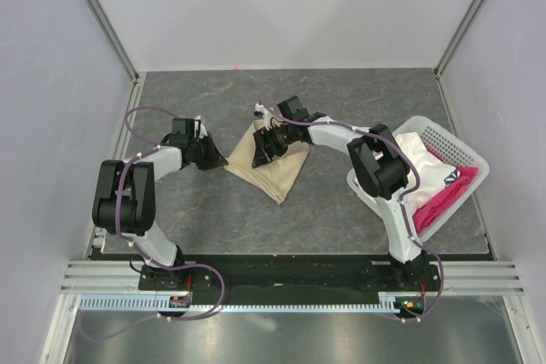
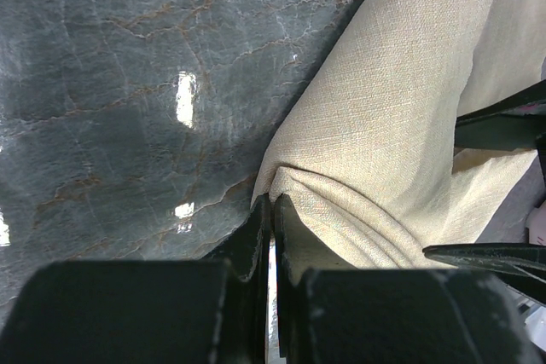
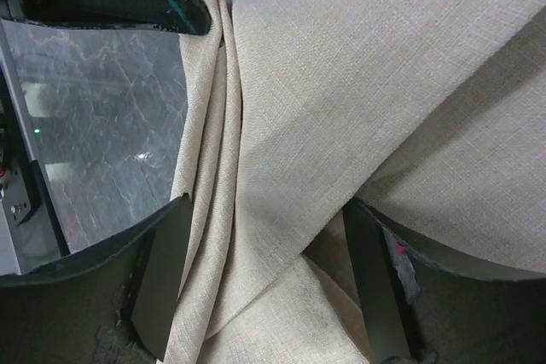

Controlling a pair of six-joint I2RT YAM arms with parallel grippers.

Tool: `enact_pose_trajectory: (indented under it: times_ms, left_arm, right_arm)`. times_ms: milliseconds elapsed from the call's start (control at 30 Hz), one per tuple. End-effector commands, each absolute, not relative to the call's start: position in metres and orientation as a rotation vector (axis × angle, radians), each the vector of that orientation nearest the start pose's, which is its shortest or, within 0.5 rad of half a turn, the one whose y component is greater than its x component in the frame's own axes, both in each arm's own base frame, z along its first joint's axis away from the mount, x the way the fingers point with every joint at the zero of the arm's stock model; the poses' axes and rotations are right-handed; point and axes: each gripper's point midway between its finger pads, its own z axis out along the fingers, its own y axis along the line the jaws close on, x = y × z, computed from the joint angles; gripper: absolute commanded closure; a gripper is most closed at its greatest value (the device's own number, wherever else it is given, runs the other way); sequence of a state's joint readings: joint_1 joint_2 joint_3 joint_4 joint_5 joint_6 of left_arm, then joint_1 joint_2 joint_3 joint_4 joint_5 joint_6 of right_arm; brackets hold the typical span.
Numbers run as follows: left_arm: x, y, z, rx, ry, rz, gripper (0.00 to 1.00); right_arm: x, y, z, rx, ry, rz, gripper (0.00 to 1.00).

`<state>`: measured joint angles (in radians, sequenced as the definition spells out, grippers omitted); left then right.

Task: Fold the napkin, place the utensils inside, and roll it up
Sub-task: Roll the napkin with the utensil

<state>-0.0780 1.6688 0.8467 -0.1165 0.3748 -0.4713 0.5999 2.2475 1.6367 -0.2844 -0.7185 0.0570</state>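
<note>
2 grippers meet at the beige napkin (image 1: 278,173), which lies in loose folds on the grey worktop (image 1: 341,206), midway between its left and right edges. The left gripper (image 1: 218,159) is closed, pinching the napkin's left corner. The right gripper (image 1: 271,144) stands with its fingers (image 3: 162,279) spread wide astride the folds, unclamped. A basket (image 1: 445,137) of cloths sits at the right edge.
</note>
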Motion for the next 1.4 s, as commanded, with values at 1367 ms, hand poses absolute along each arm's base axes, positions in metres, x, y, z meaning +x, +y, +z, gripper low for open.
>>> enact_pose_trajectory:
  times_ms: [1367]
  left_arm:
    - [0.363,-0.112,0.045,-0.331,2.514,-0.716,0.98]
  right_arm:
    - [0.349,0.387,0.136,-1.137,2.052,0.622,0.21]
